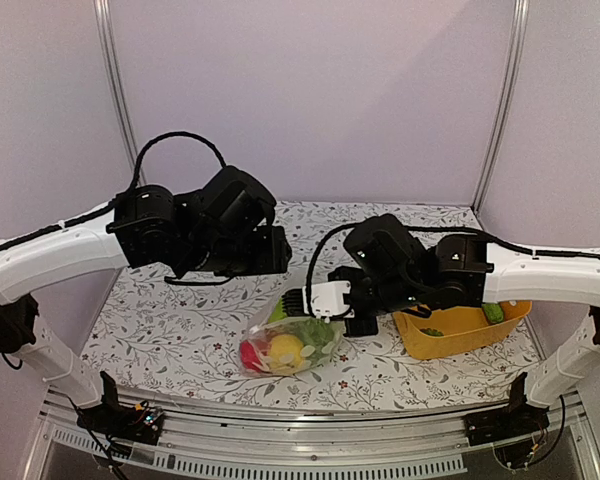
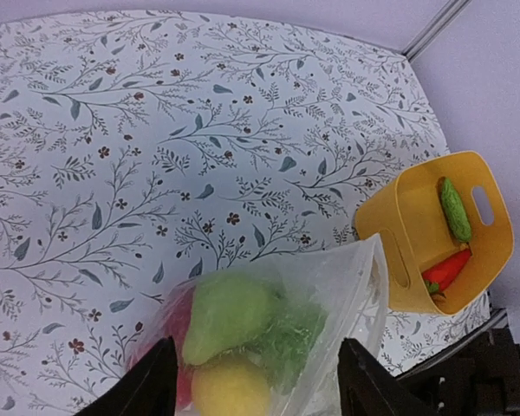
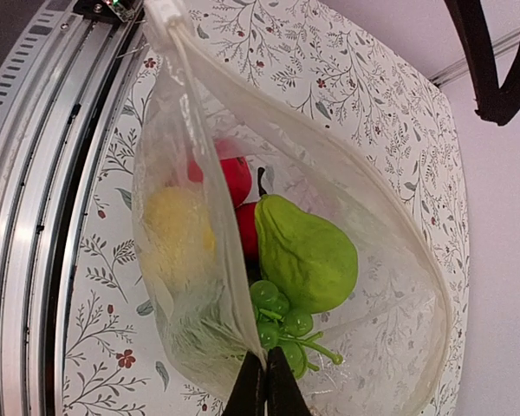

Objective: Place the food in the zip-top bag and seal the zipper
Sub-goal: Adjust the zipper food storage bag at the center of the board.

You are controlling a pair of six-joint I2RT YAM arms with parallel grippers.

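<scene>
The clear zip-top bag [image 1: 292,346] lies on the table near its front edge, mouth open toward the right arm. Inside are a green pear-shaped fruit [image 3: 308,251], red balls [image 3: 236,180], a yellow ball [image 3: 178,230] and green grapes [image 3: 282,322]. My right gripper [image 3: 265,386] is shut on one side of the bag's rim, and the zipper strip [image 3: 199,130] runs away from it. My left gripper [image 2: 258,386] hangs open above the bag with the bagged food showing between its fingers [image 2: 152,386]. A green cucumber [image 2: 455,208] and a red chili pepper lie in the yellow tub.
The yellow tub [image 1: 458,340] stands just right of the bag, under the right arm. The flowered tablecloth [image 2: 156,156] stretches behind and left of the bag. A metal rail [image 3: 26,217] runs along the table's near edge.
</scene>
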